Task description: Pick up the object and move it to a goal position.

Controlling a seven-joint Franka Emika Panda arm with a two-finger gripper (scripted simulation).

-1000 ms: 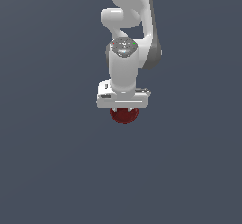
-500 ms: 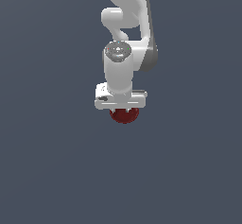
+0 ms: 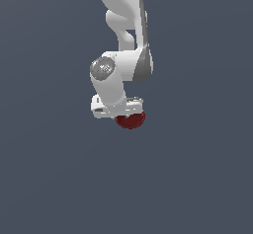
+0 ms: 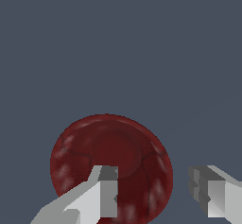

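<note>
One dark red bowl [image 4: 111,160] is straddled at its rim by the pincer [image 4: 153,192], whose fingers are spread.

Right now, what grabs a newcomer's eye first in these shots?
The dark red bowl: it is the only colour against a flat grey-blue backdrop, and in the exterior view it sits just under the white arm. Next, the gripper in the wrist view, with one finger across the bowl and the other clear of its rim, jaws apart.
</note>
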